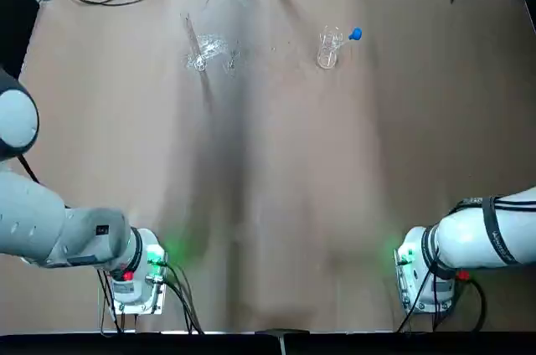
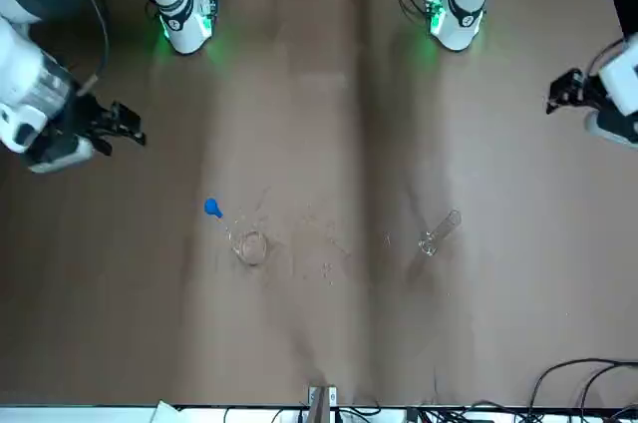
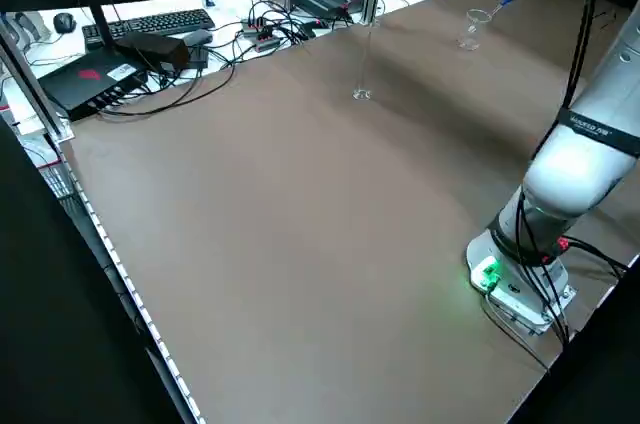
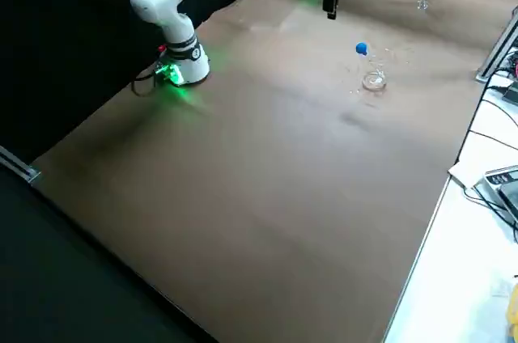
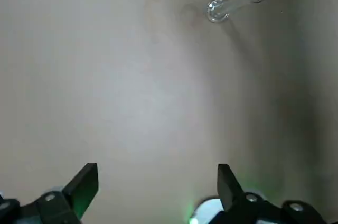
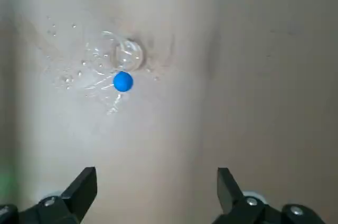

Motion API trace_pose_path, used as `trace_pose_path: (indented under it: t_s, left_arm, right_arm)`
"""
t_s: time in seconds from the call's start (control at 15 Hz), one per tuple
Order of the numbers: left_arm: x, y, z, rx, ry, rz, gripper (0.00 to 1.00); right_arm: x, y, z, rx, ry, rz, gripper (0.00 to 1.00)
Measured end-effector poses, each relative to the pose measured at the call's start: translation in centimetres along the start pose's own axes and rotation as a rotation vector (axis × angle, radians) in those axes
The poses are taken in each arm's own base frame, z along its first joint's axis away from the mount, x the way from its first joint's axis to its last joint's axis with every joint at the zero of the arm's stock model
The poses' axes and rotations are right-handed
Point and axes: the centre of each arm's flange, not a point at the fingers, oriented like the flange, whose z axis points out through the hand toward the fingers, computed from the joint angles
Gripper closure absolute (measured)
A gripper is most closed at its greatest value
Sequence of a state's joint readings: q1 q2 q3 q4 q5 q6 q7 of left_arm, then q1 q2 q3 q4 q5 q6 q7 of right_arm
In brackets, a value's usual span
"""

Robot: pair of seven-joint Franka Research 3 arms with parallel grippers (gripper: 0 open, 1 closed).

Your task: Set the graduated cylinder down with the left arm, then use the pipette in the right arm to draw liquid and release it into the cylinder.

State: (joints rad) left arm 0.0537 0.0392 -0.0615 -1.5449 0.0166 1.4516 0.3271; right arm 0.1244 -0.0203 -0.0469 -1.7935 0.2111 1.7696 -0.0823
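The graduated cylinder [image 1: 193, 43] stands upright on the brown table, on the far left part; it also shows as a slim tube [image 3: 362, 69] and from above [image 5: 231, 5]. The pipette, blue bulb [image 1: 355, 34] up, leans in a short clear beaker [image 1: 327, 48] at the far right; its bulb [image 6: 123, 81] shows below the right wrist camera. I cannot make out the liquid in the beaker. My left gripper [image 2: 566, 94] hangs open and empty, high off the table's left side. My right gripper [image 2: 118, 128] is open and empty, raised above the table's right side.
Small wet glints lie on the table around the beaker [image 6: 124, 55]. Cables, a keyboard [image 3: 150, 24] and electronics boxes crowd the bench beyond the far edge. The green-lit arm bases [image 1: 138, 275] [image 1: 423, 271] sit at the near edge.
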Motion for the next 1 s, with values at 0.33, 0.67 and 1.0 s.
trace_pose_path:
  t_s: [0.33,0.67,1.0]
  left_arm:
    - [-0.2,-12.0,4.4,-0.041,0.083,0.243,0.00]
    - [-2.9,-22.6,11.3,-0.225,0.263,0.455,0.00]
    - [-2.8,-29.2,22.8,-0.331,0.406,0.601,0.00]
  right_arm:
    - [3.1,-1.0,6.6,0.145,-0.024,0.135,0.00]
    - [4.6,-0.7,11.7,0.287,-0.015,0.283,0.05]
    - [4.4,-1.0,18.5,0.308,-0.041,0.366,0.15]
